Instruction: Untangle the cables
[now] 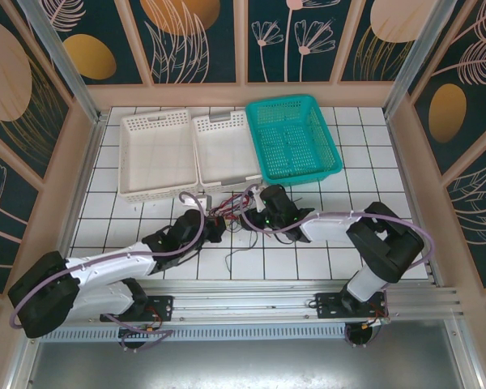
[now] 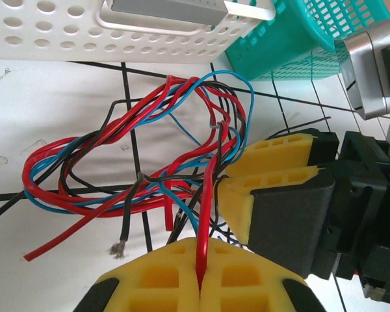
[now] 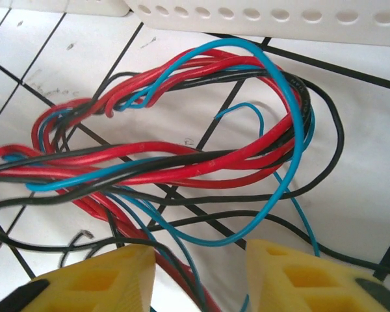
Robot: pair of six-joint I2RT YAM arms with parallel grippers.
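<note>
The cables [image 1: 231, 212] lie in a tangled bundle of red, black and blue wires on the white tiled table, just in front of the white baskets. In the left wrist view the cables [image 2: 149, 149] loop across the tiles, and my left gripper [image 2: 201, 279] is shut on one red strand that rises out of the bundle. My right gripper [image 3: 201, 279] stands open over the cables [image 3: 182, 149], with red, black and blue strands running between its yellow fingers [image 3: 292, 276]. Seen from above, the left gripper [image 1: 215, 229] and right gripper [image 1: 249, 212] meet at the tangle from either side.
Two white perforated baskets [image 1: 158, 190] [image 1: 227, 180] and a teal basket [image 1: 304, 173] stand right behind the tangle. A loose black wire end [image 1: 231, 259] lies on the tiles nearer the arm bases. Framed walls enclose the table.
</note>
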